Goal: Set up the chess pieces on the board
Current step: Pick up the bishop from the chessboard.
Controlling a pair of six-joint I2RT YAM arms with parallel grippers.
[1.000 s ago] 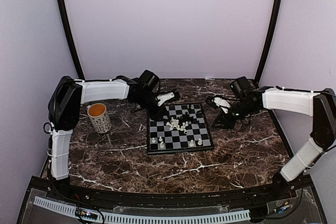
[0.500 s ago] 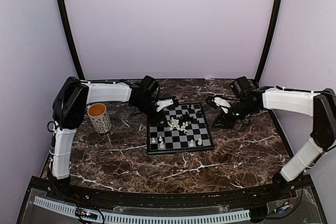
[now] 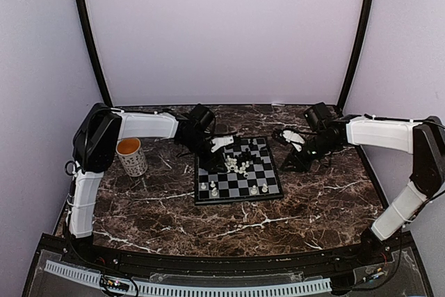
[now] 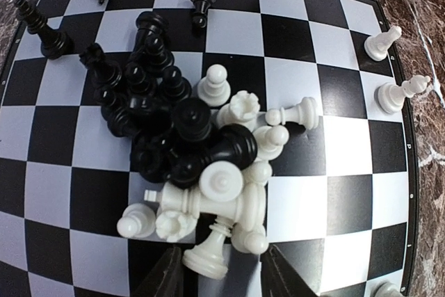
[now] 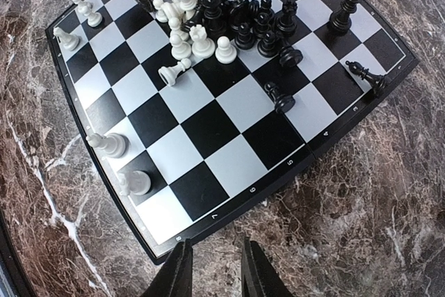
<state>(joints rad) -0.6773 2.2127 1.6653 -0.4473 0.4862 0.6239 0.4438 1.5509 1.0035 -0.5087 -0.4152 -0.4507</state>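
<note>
While the pieces (image 4: 195,158) are lying heaped at the middle of the board (image 4: 348,199), I am holding my left gripper (image 4: 221,277) open and empty, straddling a toppled white piece (image 4: 208,255) at the heap's edge. I am aiming to close on that piece alone and lift straight, so its neighbours are not scattering. I am hanging my right gripper (image 5: 212,269) parted and empty beside the board.

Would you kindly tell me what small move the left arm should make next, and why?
Probably lower the left gripper and close on the white piece that sits between its open jaws at the edge of the heap; being outermost, it can likely be lifted without dragging the rest.
</note>
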